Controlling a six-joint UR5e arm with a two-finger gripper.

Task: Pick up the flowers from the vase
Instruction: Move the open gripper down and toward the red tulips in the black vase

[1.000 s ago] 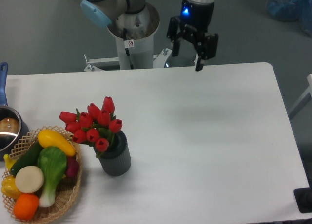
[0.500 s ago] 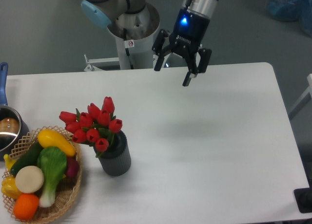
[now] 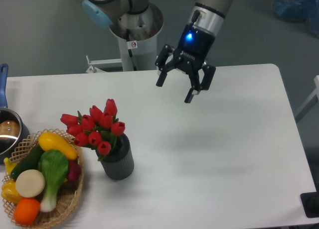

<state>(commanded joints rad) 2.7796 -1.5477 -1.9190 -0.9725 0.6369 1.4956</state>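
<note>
White table [image 3: 224, 154] is seen from above, grey floor behind it. Small dark grey ribbed cylindrical vase [image 3: 119, 159] stands upright at front left, and the bunch of red tulip buds with green leaves [image 3: 95, 127] is seated in its mouth, leaning out to the left. Just left of the vase, a woven wicker basket [image 3: 70, 199] is filled with colourful vegetables [image 3: 42, 169]; a metal pot with a blue handle [image 3: 7, 132] is cut off by the left edge. Black two-finger claw [image 3: 175, 89] is held above the table's rear middle, well apart from the flowers, up and to their right. Claw fingers are spread, nothing gripped. A blue light is lit on the wrist.
</note>
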